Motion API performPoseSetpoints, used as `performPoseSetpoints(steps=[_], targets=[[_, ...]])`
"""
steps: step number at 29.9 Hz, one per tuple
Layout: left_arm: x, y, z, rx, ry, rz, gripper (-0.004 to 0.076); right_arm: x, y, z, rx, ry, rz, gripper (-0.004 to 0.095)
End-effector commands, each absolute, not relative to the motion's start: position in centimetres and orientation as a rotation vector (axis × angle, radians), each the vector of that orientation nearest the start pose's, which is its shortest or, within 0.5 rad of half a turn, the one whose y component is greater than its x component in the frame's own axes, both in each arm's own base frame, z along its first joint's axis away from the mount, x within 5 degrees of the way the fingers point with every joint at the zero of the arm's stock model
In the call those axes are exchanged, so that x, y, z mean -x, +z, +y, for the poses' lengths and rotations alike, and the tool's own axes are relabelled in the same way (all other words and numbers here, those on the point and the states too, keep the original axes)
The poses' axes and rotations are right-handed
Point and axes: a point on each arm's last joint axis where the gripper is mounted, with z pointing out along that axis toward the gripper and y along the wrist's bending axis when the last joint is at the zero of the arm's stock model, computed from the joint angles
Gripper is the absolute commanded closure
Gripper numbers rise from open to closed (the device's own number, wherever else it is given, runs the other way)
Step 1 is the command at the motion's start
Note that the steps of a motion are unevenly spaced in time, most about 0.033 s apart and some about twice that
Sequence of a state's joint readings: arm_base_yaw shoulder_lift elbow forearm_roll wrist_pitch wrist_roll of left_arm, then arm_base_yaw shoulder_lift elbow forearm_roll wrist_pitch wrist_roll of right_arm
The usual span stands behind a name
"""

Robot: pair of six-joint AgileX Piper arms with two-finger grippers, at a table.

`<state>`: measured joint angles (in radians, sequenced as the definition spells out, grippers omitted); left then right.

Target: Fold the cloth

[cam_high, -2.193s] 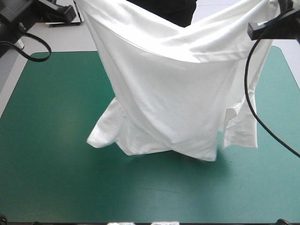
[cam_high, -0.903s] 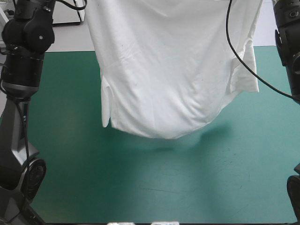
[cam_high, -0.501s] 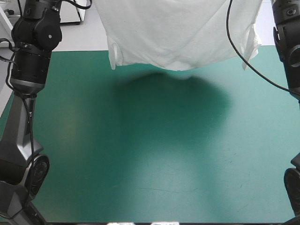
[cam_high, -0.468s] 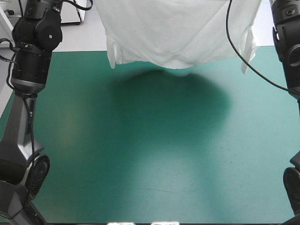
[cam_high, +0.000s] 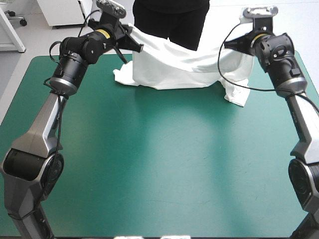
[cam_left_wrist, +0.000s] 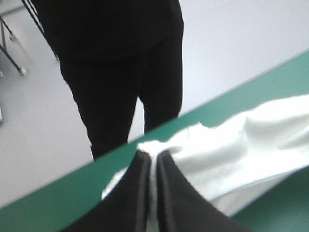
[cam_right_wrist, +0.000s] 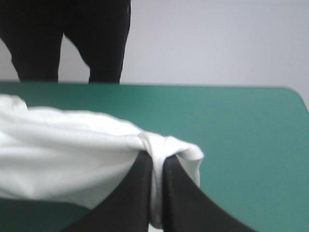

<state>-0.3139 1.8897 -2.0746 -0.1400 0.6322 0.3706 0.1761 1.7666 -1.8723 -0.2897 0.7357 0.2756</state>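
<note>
Your left hand (cam_high: 135, 47) and right hand (cam_high: 228, 45) each pinch the T-shirt (cam_high: 174, 69); it sags between them onto the counter's (cam_high: 149, 164) far edge. Looks like the lay-out step. Next you'll want it taut, dragged nearward, laid flat.

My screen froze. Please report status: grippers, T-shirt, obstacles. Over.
Both shut on the T-shirt: left gripper, right gripper. It sags between them onto the table's far side. No obstacle seen.
</note>
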Motion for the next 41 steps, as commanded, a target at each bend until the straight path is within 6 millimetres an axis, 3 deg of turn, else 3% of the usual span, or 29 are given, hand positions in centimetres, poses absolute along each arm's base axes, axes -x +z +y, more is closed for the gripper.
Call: performPoseSetpoints(steps=[1,10,20,27,35,41], targets=[[-38.8,45.8,-13.3,-0.536,-0.117,1.818,0.0733,-38.0,41.3,4.9,0.06,-0.084,2.091,0.0925],[-33.2,40.5,-11.4,-0.552,-0.141,2.105,0.0733,-31.4,34.1,4.8,0.103,0.036,2.348,0.0925],[-23.7,35.1,-9.3,-0.507,-0.313,2.364,0.0733,-24.0,29.4,4.1,0.067,0.109,2.574,0.0925],[-18.2,32.4,-7.8,-0.437,-0.382,2.475,0.0733,-20.7,28.6,4.0,0.042,0.17,2.649,0.0926],[-14.0,28.9,-7.1,-0.398,-0.479,2.642,0.0733,-17.4,28.4,3.9,0.052,0.228,2.761,0.0925],[-11.4,27.9,-6.4,-0.389,-0.496,2.698,0.0733,-15.5,27.2,4.0,0.038,0.287,2.831,0.0925]])
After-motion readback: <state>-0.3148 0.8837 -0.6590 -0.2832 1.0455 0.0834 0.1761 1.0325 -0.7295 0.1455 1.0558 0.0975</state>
